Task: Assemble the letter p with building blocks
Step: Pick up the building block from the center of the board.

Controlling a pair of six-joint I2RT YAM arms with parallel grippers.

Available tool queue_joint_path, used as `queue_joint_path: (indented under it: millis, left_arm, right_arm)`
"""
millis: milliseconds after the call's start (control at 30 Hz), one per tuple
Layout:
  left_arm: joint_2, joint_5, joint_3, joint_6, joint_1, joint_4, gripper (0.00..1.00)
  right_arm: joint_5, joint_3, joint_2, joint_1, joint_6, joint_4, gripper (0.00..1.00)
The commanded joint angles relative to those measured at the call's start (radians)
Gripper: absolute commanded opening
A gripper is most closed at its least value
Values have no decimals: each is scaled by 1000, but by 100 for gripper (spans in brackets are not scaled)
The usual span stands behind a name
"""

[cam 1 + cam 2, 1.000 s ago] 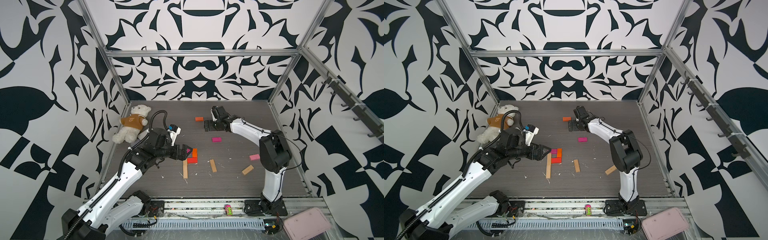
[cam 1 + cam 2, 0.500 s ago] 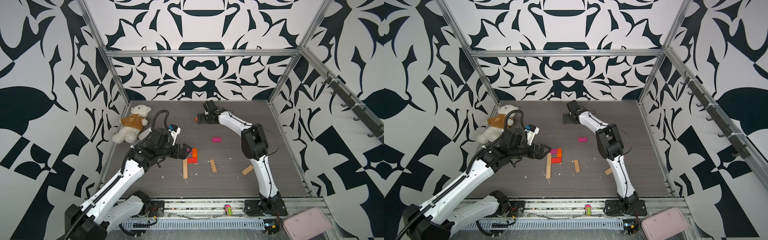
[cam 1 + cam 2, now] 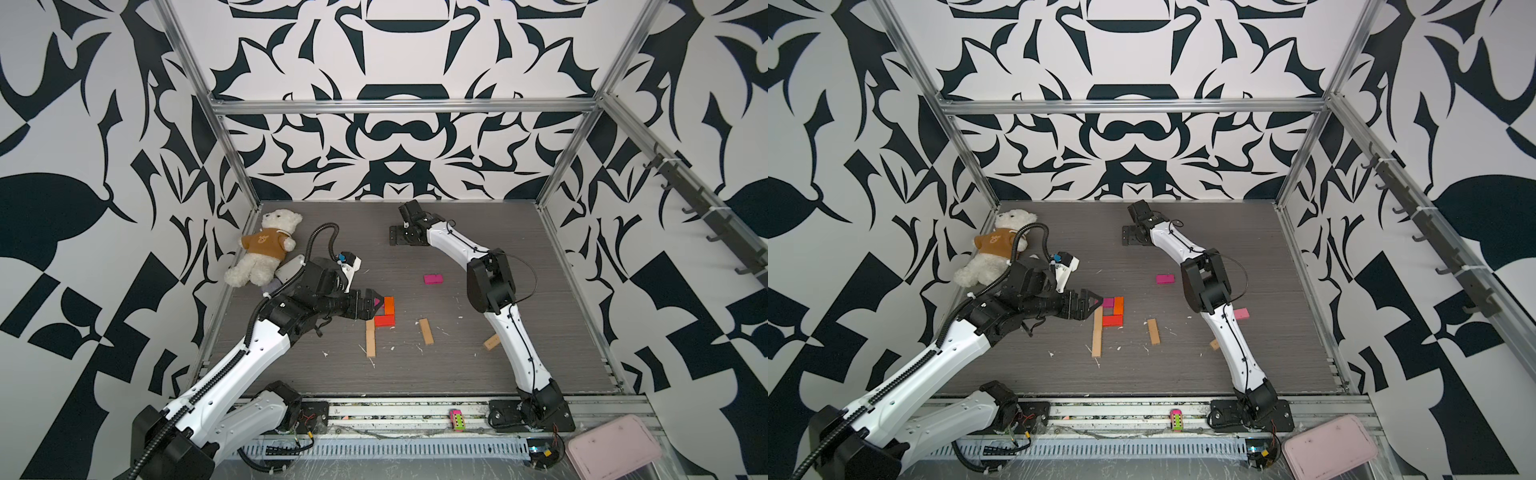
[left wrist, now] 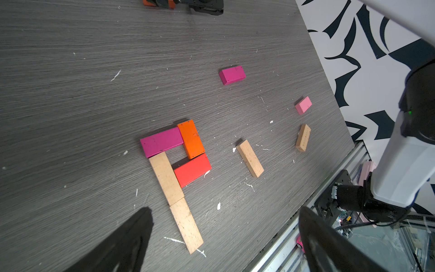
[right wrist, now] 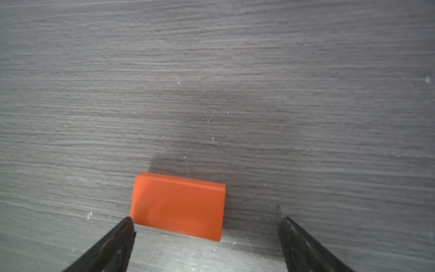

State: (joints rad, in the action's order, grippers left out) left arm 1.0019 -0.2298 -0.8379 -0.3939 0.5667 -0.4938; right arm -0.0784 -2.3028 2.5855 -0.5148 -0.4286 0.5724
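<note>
Black-and-white patterned walls (image 3: 395, 137) closed in a grey wood-grain tabletop (image 3: 415, 374) flecked with pale chips.

The left arm (image 3: 257, 345) reached in from the front left. The left jaws were spread wide and empty-handed, hanging over the far left corner of the block letter. The right arm (image 3: 511, 345) stretched to the back of the tabletop. There the right jaws were also released, lowered either side of a lone orange block (image 5: 177, 206). It lay flat between the tips, long axis across the gap, one tip just beside its corner.

A pale pink tray (image 3: 611, 446) lay off the tabletop at the front right corner, showing only its plain pink face. A white teddy bear (image 3: 266, 253) in a brown shirt lay at the back left by the wall.

Near the middle, five building blocks lay flat and touching as a letter p. A near tan block (image 4: 186, 225) and a far tan block (image 4: 166, 178) lay end to end as the stem, long axis running front to back. A magenta top block (image 4: 162, 142) lay crosswise at the stem's far end. An orange side block (image 4: 191, 139) ran front to back. A red block (image 4: 191, 170) lay crosswise, closing the loop.

To the right lay a loose tan block (image 4: 250, 158), roughly front to back. A loose magenta block (image 4: 232, 75) was farther back, and a light pink block (image 4: 303, 105) and an outer tan block (image 4: 303, 137) lay near the right arm.

A small toy car (image 3: 456, 419) sat on the front rail.
</note>
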Motion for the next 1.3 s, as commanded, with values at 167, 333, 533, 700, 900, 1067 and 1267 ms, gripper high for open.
queue_joint_path:
  millis: [167, 333, 533, 700, 900, 1067, 1267]
  left_arm:
    - [10, -26, 14, -3, -5, 15, 99]
    - [-2, -28, 22, -8, -5, 21, 99]
    - [2, -37, 25, -14, -5, 25, 99]
    - [5, -46, 27, -19, -4, 30, 100]
    - [0, -45, 28, -19, -4, 27, 100]
    - [-2, -51, 31, -21, -4, 28, 99]
    - [-7, -71, 32, -28, -4, 30, 100]
  right_arm:
    - [-68, -216, 92, -41, -23, 109, 98]
    - [-77, -233, 124, -44, -31, 117, 91]
    - [-77, -246, 151, -43, -29, 127, 76]
    - [-90, -259, 162, -41, -40, 141, 70]
    - [-105, -231, 147, -36, -52, 141, 68]
    - [-149, -132, 78, -30, -38, 115, 67]
    - [-124, 122, -95, 2, -10, 14, 67]
